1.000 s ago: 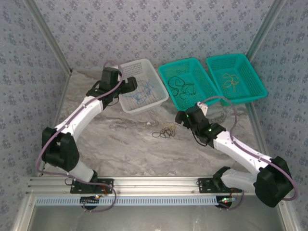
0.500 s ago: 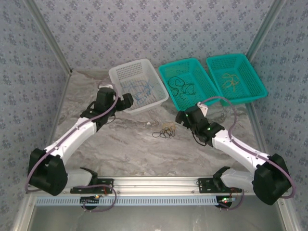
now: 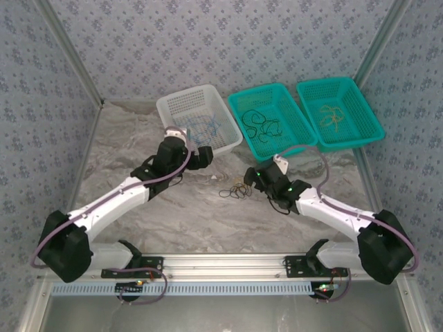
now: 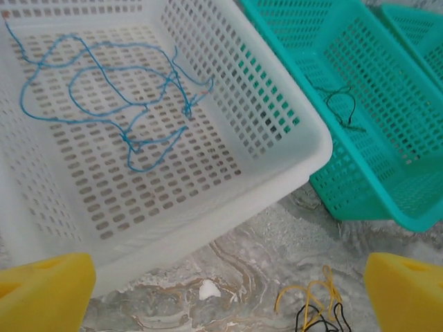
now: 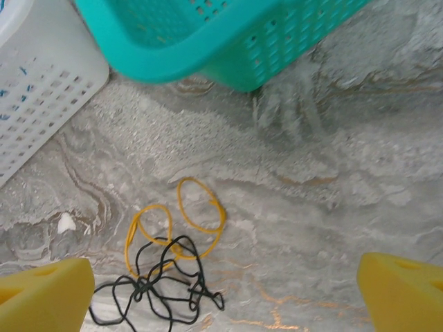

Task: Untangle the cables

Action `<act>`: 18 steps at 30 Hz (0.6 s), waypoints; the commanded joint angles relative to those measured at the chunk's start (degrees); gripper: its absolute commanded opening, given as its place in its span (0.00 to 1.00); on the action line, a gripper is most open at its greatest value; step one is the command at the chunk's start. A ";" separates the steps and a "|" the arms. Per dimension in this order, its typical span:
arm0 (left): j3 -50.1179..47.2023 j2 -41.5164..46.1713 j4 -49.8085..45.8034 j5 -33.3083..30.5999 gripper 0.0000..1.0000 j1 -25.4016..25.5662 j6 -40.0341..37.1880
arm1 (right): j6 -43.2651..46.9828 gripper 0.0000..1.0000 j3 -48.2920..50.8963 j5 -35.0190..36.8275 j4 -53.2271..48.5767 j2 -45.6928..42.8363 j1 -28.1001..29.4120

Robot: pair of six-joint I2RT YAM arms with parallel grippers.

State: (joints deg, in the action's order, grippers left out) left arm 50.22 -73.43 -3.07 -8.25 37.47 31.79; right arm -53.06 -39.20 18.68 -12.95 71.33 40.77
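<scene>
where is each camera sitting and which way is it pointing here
Top external: fixed above and behind the arm bases, looking down on the table, white basket and two teal baskets; both arms, left claw and right claw show.
Left wrist: on the left arm, facing the blue cables in the white basket; its yellow fingers at the bottom corners.
Right wrist: on the right arm, facing down at the table; yellow fingers likewise.
Shared: both wrist views catch the black and yellow tangle.
</scene>
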 commanded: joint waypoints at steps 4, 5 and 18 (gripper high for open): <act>3.08 -4.78 -1.62 2.91 0.99 3.92 -0.26 | -5.55 0.98 -1.61 3.42 0.37 3.90 3.51; 3.54 -5.41 -2.07 4.08 0.99 4.51 -0.94 | -6.38 0.98 -1.84 4.46 0.00 4.44 4.28; 4.11 -7.59 -2.46 5.87 0.99 7.52 -1.63 | -6.65 0.80 -5.21 3.21 5.50 12.75 6.06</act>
State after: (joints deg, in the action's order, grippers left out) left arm 54.28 -81.47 -6.37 -3.46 44.75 31.07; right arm -59.53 -42.17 21.78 -8.91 82.52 46.76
